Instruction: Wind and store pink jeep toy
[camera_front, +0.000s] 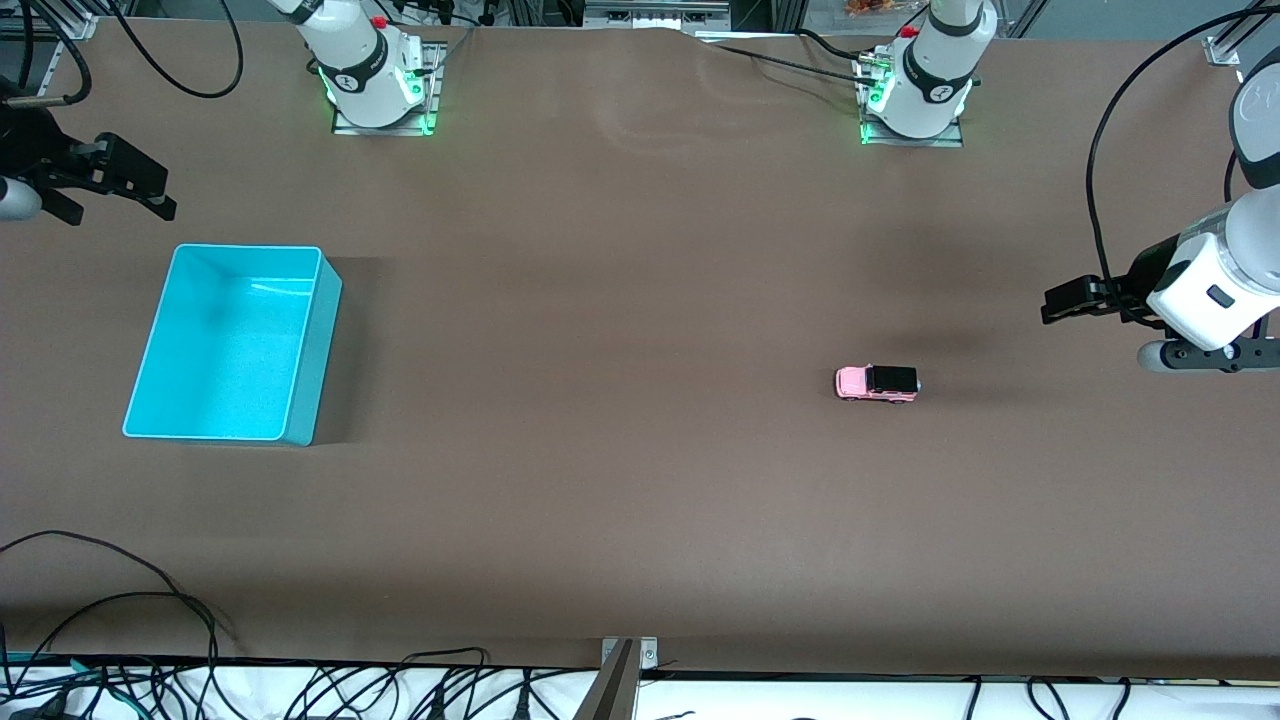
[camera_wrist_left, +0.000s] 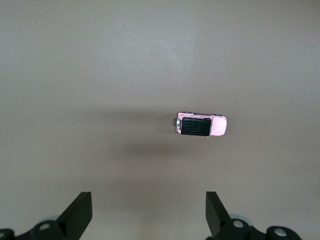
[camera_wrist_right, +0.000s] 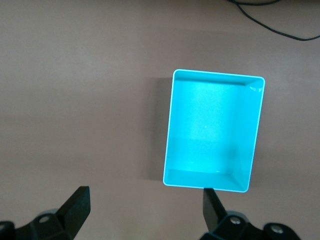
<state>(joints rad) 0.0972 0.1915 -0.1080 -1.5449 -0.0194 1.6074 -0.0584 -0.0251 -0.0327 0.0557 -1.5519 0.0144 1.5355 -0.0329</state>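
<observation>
Pink and black, the tiny boxy plastic jeep toy (camera_front: 877, 382) sits on its wheels on the brown table covering (camera_front: 620, 300), toward the left arm's end and well apart from the empty rectangular turquoise plastic bin (camera_front: 150, 380) at the right arm's end. Nothing touches it yet.

Up in the air near the car, the left gripper (camera_wrist_left: 149, 212) has its fingers spread wide and holds nothing. The right gripper (camera_wrist_right: 145, 210) hangs just beside the bin, equally released and empty; that arm looks to be waiting.

What worries me is how small the toy is. If the fingers close slightly off-centre, I'd expect the car to roll or skid away on its wheels. Winding it probably means dragging it backward under pressure: too little and the wheels slip, too much and it tips. Once wound, a loose pinch could let it shoot off across the table, and the carry to the bin is long.
</observation>
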